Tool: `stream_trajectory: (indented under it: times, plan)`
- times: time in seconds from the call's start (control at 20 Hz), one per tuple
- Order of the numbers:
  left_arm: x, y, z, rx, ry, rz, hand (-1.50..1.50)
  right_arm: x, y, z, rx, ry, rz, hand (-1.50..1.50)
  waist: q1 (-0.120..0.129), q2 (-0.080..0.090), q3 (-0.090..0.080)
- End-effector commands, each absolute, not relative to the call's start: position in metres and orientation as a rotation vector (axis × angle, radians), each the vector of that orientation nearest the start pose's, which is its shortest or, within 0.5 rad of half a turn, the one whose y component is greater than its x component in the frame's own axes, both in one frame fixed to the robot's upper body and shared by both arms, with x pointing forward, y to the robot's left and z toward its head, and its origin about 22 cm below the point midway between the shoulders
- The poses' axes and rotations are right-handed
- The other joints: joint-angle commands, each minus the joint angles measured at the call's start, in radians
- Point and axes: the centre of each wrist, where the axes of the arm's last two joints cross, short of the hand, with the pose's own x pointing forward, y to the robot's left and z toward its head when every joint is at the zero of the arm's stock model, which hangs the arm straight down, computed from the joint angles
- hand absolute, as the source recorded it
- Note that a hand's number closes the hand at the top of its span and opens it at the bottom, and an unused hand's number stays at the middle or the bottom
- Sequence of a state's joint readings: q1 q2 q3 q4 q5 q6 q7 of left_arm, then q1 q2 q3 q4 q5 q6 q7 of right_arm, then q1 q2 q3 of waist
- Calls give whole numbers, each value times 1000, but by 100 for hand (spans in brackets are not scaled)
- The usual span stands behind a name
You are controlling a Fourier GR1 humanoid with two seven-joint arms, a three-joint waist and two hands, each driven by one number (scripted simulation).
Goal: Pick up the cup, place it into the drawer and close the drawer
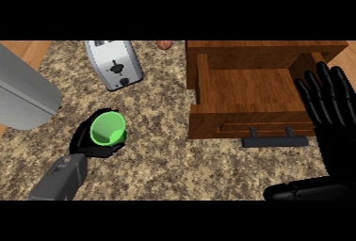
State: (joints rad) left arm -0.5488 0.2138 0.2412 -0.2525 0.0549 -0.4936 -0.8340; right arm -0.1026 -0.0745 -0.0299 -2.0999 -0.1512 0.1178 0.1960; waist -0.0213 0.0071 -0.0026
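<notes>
- My left hand (94, 141) curls round the green cup (109, 128), just above the speckled counter (181, 164).
- Open wooden drawer (243, 89) lies well right of it, bare counter between.
- My right hand (330, 106) rests open-fingered at the drawer's right edge.
- A toaster (113, 63) sits beyond the cup.

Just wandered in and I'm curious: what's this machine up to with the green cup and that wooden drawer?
The robot's left hand is curled round a green cup on the speckled counter. The wooden drawer stands pulled open with nothing visible inside, its dark handle facing the robot. The right hand rests open beside the drawer. A toaster sits further back.
</notes>
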Motion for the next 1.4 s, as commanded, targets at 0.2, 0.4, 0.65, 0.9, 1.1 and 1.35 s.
stream_trajectory:
  times: [0.2,0.4,0.65,0.9,1.1,1.35]
  plan:
    - [287,289,-132,-467,-1814,58,150,215,-227,153,148,-1999,164,-150,2,-1,0]
    - [277,287,-139,-257,-1886,192,150,216,-252,134,173,-2005,162,-150,9,-2,2]
    - [260,294,-147,-63,-1959,317,150,218,-244,153,167,-2005,141,-150,16,-6,1]
    - [270,285,-128,-174,-2016,302,150,212,-240,149,158,-1994,126,-150,37,-15,4]
    - [297,272,-95,-268,-2060,232,150,211,-245,136,141,-1966,122,-150,32,-14,4]
    - [320,246,-39,-336,-2074,110,150,225,-253,146,134,-1984,122,-150,33,-13,4]
